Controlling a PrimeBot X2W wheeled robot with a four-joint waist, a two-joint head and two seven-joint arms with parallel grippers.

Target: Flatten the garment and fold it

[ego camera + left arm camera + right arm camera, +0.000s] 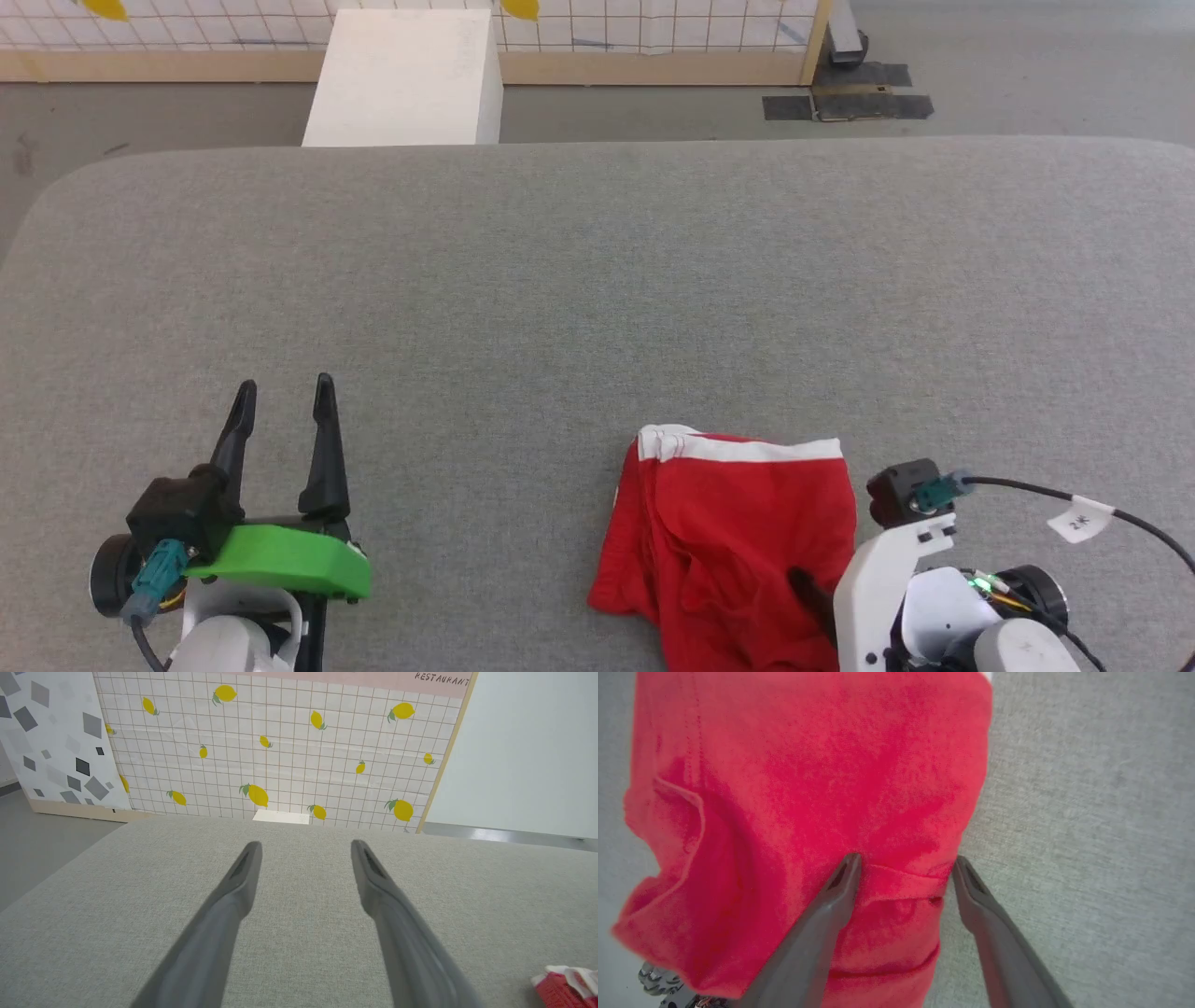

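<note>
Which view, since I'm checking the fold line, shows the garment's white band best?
Head view: the white band runs whole along the garment's far edge. Left wrist view catches a red-and-white corner; right wrist view, close red cloth with a white sliver.

You can read one word: RESTAURANT, in dark letters on the pink strip [373, 677] atop the white lemon-print wall panel [280, 756], far ahead of the left gripper [306, 843] jaws, up and to their right. The small white tag [1080, 518] on the black cable [1008, 483], right of the right gripper [906, 861] jaws, seems to say 2K. It is too small to be sure.
</note>
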